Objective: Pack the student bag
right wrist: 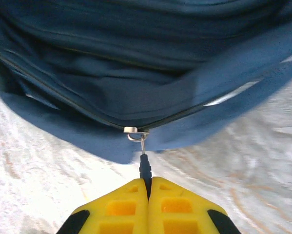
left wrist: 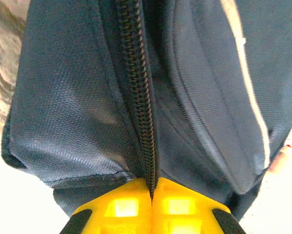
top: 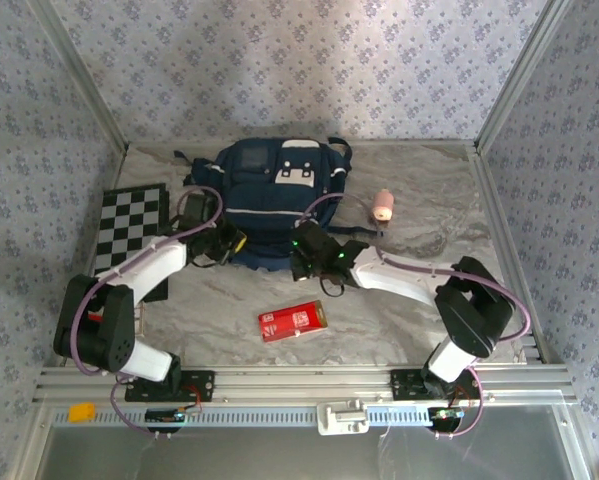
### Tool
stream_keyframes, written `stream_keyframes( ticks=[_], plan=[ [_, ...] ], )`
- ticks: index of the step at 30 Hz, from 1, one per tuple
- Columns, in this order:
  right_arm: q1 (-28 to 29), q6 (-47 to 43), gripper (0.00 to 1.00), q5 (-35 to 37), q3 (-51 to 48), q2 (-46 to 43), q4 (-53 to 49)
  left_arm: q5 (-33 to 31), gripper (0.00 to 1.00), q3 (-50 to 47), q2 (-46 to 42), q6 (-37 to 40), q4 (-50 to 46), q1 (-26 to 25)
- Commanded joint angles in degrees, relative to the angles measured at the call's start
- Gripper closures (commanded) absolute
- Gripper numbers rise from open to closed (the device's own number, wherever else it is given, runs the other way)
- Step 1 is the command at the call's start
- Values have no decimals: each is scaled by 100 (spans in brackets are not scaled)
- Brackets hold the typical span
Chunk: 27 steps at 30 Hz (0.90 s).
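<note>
**A:** What are the two claws doing?

**B:** The left gripper (left wrist: 152, 191) has its yellow fingers pressed together on the student bag (top: 264, 195). It nips the fabric right at the line of zip teeth (left wrist: 136, 87). The right gripper (right wrist: 148, 187) is closed too, pinching the dark zip pull (right wrist: 145, 168) that hangs from the slider (right wrist: 136, 130).

**A:** And the bag itself?

**B:** It lies flat toward the far middle of the table (top: 419, 300), with its near edge between the two grippers.

**A:** How far along is the packing?

**B:** Barely begun, I'd judge. This looks like work on the zip, and I cannot tell how far the compartment is open. A red carton (top: 292, 321) lies on the near side, well apart from the bag. A small pink object (top: 383, 205) sits near the bag's right side. Both are outside the bag.

**A:** Counts?

**B:** One bag, one red carton, one pink object, one chequered board (top: 134, 225) at the left, and two grippers.
</note>
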Motion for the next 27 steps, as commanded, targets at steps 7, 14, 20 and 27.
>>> stream_keyframes(
  ticks=[7,14,20,27],
  plan=[
    [253,-616,100,-721,471,280,-28,493,100,791,107,1149,-191,791],
    [255,-296,100,-991,643,622,406,499,59,217,-582,470,-94,523],
    [264,-229,100,-785,443,577,386,57,46,-355,-943,-1187,284,-487],
    [337,-254,100,-750,517,695,522,-472,42,-151,-395,-1836,38,-934]
  ],
)
